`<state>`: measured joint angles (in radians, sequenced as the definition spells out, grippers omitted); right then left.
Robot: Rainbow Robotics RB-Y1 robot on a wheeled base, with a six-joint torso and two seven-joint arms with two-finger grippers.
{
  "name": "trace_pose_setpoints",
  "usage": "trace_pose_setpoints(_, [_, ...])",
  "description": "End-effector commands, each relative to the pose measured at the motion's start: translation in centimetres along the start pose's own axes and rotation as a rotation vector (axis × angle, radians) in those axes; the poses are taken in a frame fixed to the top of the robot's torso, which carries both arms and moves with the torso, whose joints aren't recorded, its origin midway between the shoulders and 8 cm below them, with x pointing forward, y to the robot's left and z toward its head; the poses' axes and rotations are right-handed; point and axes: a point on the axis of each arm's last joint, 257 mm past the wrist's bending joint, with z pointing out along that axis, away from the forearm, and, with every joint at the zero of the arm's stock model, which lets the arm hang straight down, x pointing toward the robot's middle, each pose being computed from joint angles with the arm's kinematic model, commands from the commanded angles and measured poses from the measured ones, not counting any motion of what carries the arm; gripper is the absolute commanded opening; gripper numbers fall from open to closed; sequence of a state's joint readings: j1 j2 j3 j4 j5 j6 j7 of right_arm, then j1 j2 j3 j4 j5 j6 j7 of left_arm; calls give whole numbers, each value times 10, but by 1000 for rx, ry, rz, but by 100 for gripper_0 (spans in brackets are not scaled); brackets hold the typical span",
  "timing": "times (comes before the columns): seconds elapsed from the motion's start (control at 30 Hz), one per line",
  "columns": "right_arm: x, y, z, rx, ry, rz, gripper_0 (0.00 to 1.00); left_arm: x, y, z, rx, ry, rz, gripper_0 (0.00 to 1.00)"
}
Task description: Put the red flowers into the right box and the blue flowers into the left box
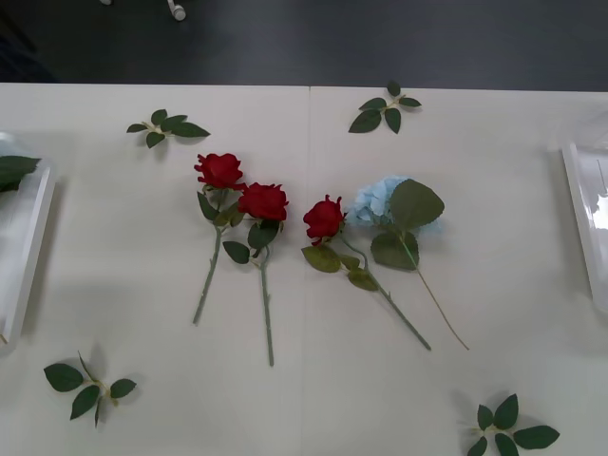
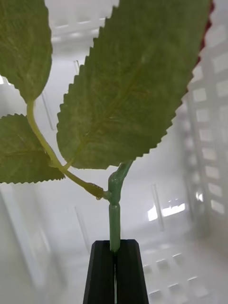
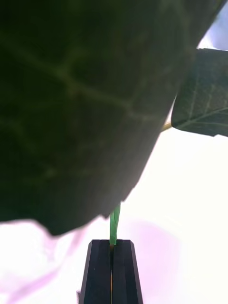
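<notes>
In the front view, three red flowers lie on the white table (image 1: 304, 399) near its middle: one rose (image 1: 219, 170) farthest left, a second (image 1: 263, 201) just right of it and slightly nearer, their leaves touching, and a third (image 1: 324, 218) further right. All three stems run toward the near edge. Just right of the third rose lies a blue flower (image 1: 378, 201), its pale cluster beside two big green leaves, its thin stem slanting near and right, close alongside the third rose's stem. The left box (image 1: 28, 249) sits at the left edge with a dark green leaf (image 1: 16, 171) showing at its far end; the right box (image 1: 584, 214) sits at the right edge, only partly seen. Four bloomless leaf sprigs lie around: far left (image 1: 166, 127), far right (image 1: 385, 109), near left (image 1: 87, 385) and near right (image 1: 508, 429).

In the right wrist view, the right gripper (image 2: 114, 247) is black, its jaws clenched on a green stem (image 2: 114, 223) that stands up from between the fingers. The stem branches into serrated green leaves (image 2: 123, 90), with a sliver of dark red at the far edge of the largest. Behind is the white slotted wall of a box (image 2: 211, 156).

In the left wrist view, the left gripper (image 3: 113, 244), also black, grasps a thin green stem (image 3: 114, 228) between closed jaws. A large dark leaf (image 3: 76, 109) hangs close over it, a second leaf (image 3: 202, 95) beside it, against a bright white background.
</notes>
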<state>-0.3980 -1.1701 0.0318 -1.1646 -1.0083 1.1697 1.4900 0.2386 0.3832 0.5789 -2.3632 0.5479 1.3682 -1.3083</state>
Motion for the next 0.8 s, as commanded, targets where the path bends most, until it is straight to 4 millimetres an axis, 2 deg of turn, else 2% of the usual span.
trace_pose_setpoints(0.03, [-3, -24, 2, 37, -23, -98, 0, -23, 31, -4, -39, -80, -123, 0])
trace_pose_setpoints(0.13, [-3, -32, 4, 50, -27, -149, 0, -36, 58, 1, -69, -112, -158, 0])
trace_pose_setpoints(0.23, [-2, -31, 7, 53, -28, -192, 0, -51, 84, 9, -97, -138, -184, 0])
trace_pose_setpoints(0.47, [-2, -28, 14, 66, -40, -210, 0, -82, 128, 34, -143, -153, -209, 0])
trace_pose_setpoints(0.53, [-1, -25, 19, 71, -43, -219, 0, -90, 137, 45, -145, -158, -216, 0])
trace_pose_setpoints(0.77, [-2, -24, 24, 82, -57, -231, 0, -105, 149, 68, -146, -173, -231, 0])
trace_pose_setpoints(0.8, [-2, -23, 24, 78, -58, -228, 13, -106, 151, 71, -148, -171, -232, 0])
